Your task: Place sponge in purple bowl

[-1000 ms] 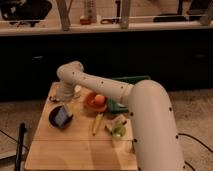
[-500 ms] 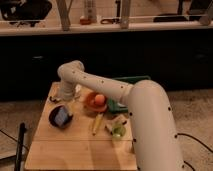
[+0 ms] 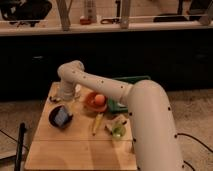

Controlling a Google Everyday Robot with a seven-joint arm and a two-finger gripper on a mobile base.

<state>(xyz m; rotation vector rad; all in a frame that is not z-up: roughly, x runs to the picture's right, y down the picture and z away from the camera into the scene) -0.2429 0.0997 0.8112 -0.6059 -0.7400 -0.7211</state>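
Observation:
The purple bowl (image 3: 59,119) sits on the left part of the wooden table (image 3: 75,150). The blue-grey sponge (image 3: 62,115) lies inside it, tilted against the bowl's wall. My gripper (image 3: 61,98) hangs at the end of the white arm (image 3: 100,85), just behind and a little above the bowl, apart from the sponge.
An orange-red dish (image 3: 93,103) with an orange ball (image 3: 99,98) stands right of the bowl. A yellow elongated item (image 3: 97,123) and a green-white item (image 3: 117,129) lie nearer the front. A green tray (image 3: 131,80) is at the back right. A dark counter runs behind.

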